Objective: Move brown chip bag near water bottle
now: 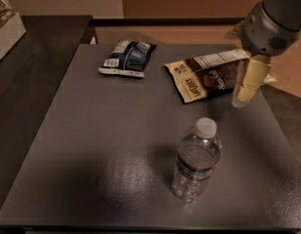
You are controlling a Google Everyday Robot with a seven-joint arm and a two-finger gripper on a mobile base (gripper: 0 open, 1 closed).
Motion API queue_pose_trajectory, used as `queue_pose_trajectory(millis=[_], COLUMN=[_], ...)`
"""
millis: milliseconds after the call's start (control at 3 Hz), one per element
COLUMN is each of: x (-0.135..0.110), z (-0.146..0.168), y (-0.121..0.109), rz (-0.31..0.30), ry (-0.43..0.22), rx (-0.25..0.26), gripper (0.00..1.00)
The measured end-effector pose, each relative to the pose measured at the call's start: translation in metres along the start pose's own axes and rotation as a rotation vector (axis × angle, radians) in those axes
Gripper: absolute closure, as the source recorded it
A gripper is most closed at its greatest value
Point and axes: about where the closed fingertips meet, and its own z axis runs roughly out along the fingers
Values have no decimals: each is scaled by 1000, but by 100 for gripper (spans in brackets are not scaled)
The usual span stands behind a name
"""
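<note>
At the bench [91,155]: grey, faintly glossy, low in friction by the look. Expect sliding rather than lifting on pressing a flat item from above, and note the right edge close to the working zone, hence a risk of shoving goods off it. At the brown bag [203,77]: lying flat at the far right of the bench, well apart from the bottle [196,162] standing upright near the front centre. Thin and crinkly, so likely to offer little to pinch, to fold or slip out of a shallow grasp, or to swing into the bottle if carried low. At the bottle: tall, narrow-based, probably light, and prone to toppling and rolling on any nudge from bag or arm. Set down beside, never against. At the blue bag [126,58]: left of the brown bag, apart from it, off the likely path, with little danger beyond mistaken selection. At the claw [241,97]: hanging below the grey wrist [272,21] at the right end of the brown bag. Open, but cannot tell whether touching the bag. Markings: cream end band on the brown bag with dark lettering, turned sideways, not legible. White nutrition panel along its far edge, too fine to read. Thin dark band round the bottle, no wording made out. White patches on the blue bag, illegible. No brand confirmed.
</note>
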Motion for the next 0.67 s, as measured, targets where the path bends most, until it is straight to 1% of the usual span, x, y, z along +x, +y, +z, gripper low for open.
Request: queue_pose_trajectory(millis=[667], x=[-21], z=[37], y=[-48], rz=[-64], ry=[-34], rx=[11], gripper=[0])
